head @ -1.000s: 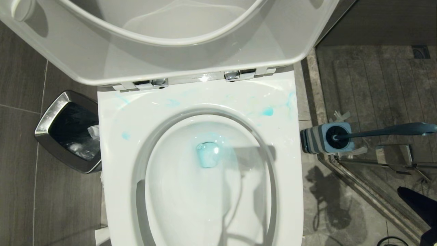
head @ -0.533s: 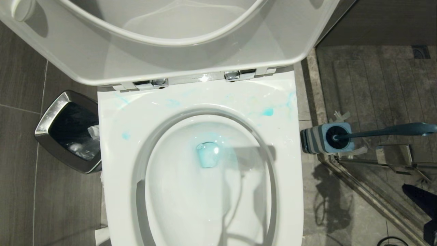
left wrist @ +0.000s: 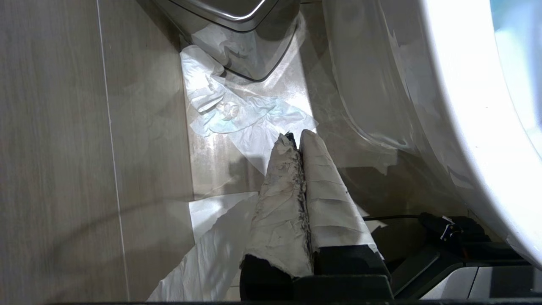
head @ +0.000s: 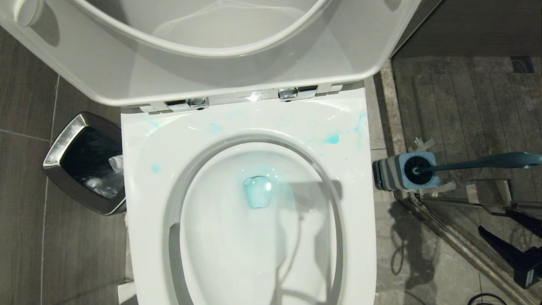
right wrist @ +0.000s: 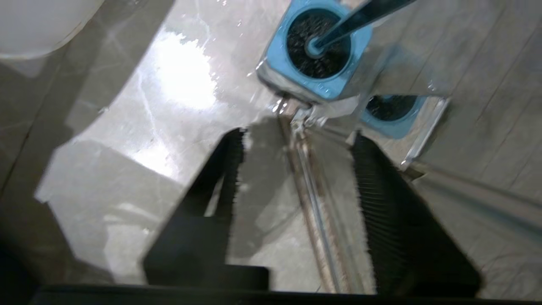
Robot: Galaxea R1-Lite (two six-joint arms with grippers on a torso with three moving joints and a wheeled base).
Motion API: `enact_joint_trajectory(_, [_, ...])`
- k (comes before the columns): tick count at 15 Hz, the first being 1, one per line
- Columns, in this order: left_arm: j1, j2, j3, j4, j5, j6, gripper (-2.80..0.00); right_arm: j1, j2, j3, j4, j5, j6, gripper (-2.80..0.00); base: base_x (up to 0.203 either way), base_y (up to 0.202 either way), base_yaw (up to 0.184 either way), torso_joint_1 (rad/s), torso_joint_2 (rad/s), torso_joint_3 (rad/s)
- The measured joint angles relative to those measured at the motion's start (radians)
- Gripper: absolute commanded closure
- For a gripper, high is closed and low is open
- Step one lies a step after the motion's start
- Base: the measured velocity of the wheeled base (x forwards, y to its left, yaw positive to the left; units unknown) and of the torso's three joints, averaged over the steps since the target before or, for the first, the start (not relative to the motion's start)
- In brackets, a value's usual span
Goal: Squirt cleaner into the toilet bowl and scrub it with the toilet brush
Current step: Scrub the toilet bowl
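Observation:
The white toilet bowl (head: 144,190) fills the head view, its seat and lid (head: 237,76) raised. Turquoise cleaner (head: 257,191) pools at the drain, with pale smears (head: 331,138) on the back rim. To the bowl's right, the toilet brush (head: 487,162) stands in its blue, grey-striped holder (head: 402,171) on the floor. My right gripper (head: 497,224) is open and empty, low at the right and short of the holder (right wrist: 275,55); the brush handle (right wrist: 364,15) slants away beyond it. My left gripper (left wrist: 294,137) is shut, its fingers wrapped in white, low beside the bowl's outer wall.
A steel-rimmed dark waste bin (head: 84,161) stands left of the bowl. Crumpled tissue (left wrist: 237,114) lies on the floor ahead of the left gripper. A metal shower-door track (head: 457,241) runs across the floor under the right gripper, and the glass mirrors the holder.
My right gripper has come further into the head view from the lower right corner, toward the brush holder, and its fingers have opened. The left arm has not moved.

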State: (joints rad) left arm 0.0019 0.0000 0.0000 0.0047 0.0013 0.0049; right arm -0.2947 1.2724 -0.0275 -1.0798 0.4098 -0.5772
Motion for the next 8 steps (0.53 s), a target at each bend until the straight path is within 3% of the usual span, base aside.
enact_joint_trajectory(5, [0.000, 0.000, 0.000, 0.000, 0.000, 0.000, 0.00, 0.000, 0.051, 0.018, -0.091, -0.040, -0.039, -2.80, 0.000, 0.000, 0.000, 0.000, 0.00, 0.000])
enact_joint_trajectory(8, [0.000, 0.000, 0.000, 0.000, 0.000, 0.000, 0.00, 0.052, 0.093, 0.015, -0.094, -0.242, -0.073, -2.80, 0.000, 0.000, 0.000, 0.000, 0.00, 0.000])
